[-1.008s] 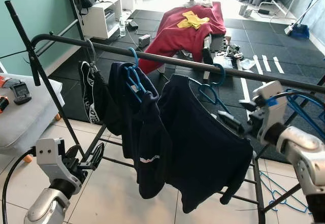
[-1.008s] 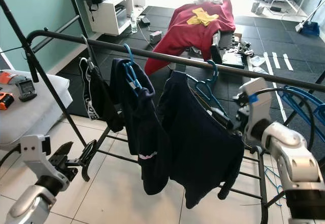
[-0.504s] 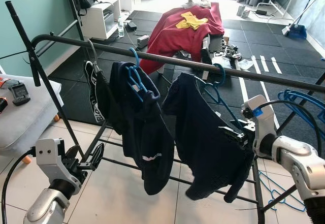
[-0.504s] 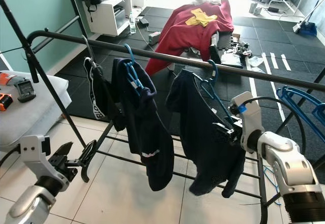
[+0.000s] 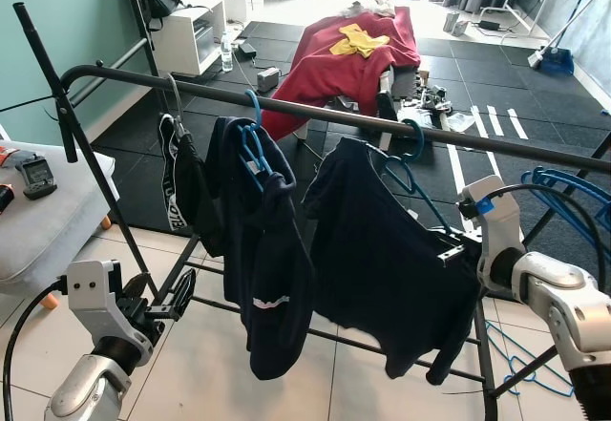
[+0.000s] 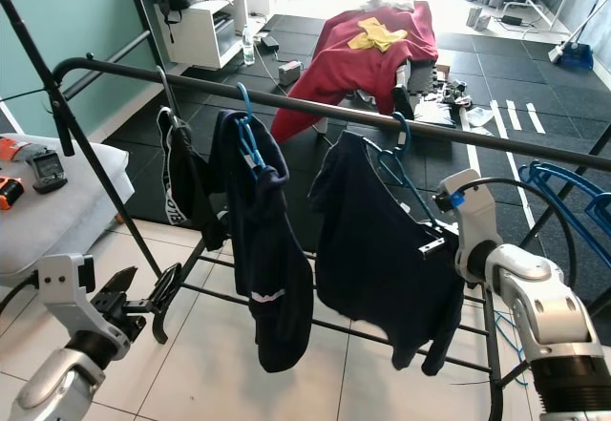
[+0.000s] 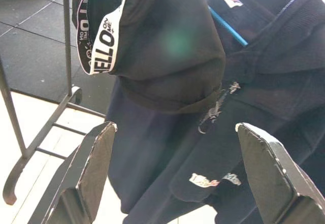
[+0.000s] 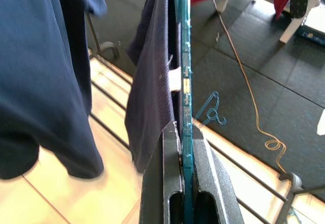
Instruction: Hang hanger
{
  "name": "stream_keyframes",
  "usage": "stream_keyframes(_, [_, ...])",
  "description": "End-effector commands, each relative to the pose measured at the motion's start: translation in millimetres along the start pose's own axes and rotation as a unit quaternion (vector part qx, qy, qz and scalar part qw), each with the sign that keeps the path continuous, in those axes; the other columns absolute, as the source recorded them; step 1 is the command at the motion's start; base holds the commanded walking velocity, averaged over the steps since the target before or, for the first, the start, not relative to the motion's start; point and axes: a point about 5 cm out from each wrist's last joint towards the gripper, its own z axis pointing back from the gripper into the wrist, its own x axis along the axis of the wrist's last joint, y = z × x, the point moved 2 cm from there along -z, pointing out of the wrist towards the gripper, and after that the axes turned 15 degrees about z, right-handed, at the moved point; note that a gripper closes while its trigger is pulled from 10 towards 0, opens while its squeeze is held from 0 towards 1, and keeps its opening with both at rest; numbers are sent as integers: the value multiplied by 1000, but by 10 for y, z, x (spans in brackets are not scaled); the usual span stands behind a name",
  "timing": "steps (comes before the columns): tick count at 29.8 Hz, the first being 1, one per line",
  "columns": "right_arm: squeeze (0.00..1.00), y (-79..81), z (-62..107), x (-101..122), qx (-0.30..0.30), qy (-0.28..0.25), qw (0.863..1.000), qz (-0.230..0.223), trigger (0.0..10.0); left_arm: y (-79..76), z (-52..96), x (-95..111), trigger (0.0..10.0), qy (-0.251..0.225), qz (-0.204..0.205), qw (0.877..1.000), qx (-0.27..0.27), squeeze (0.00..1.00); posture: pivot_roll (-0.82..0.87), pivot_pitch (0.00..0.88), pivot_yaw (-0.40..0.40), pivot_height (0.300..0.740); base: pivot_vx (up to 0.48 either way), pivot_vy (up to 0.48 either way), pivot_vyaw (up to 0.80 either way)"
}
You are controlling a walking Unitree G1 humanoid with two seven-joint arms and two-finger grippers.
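We note the teal hanger with the dark navy shirt on it: its hook is over the black rail of the clothes rack, to the right of two other garments, a navy hoodie on a blue hanger and black shorts. The right claw is pinched tight on the lower end of the teal hanger's arm, at the shirt's right shoulder; in the right wrist view the teal bar runs straight out between the two black fingers. So the hanger's long axis slopes from the claw up and to the left toward the hook, and the hook sits above and left of the right claw. The right arm is the one at work. We judge the hang is all but done; what remains is to let go and draw back along that axis without dragging the hook off. The left claw is low, near the rack's foot, with fingers spread wide and holding nothing.
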Motion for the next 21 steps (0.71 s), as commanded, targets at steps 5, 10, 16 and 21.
stream_keyframes(5, [0, -129, 21, 164, -39, -48, 998, -2, 0, -18, 18, -11, 10000, 10, -2, 1000, -7, 0, -117, 67, -29, 740, 0, 0, 0])
stream_keyframes(10, [0, -146, 110, 470, -22, -139, 990, -13, 0, -14, 19, -15, 10000, 16, -1, 1000, -8, 0, -124, 70, -24, 740, 0, 0, 0])
stream_keyframes(16, [0, -59, 168, 537, 21, -158, 987, 2, 0, -17, 16, -22, 10000, 22, -1, 1000, -13, 0, -127, 71, -23, 740, 0, 0, 0])
stream_keyframes(21, [0, 11, 244, 504, 66, -150, 986, 24, 0, -26, 13, -30, 10000, 28, 0, 999, -19, 0, -130, 73, -21, 740, 0, 0, 0])
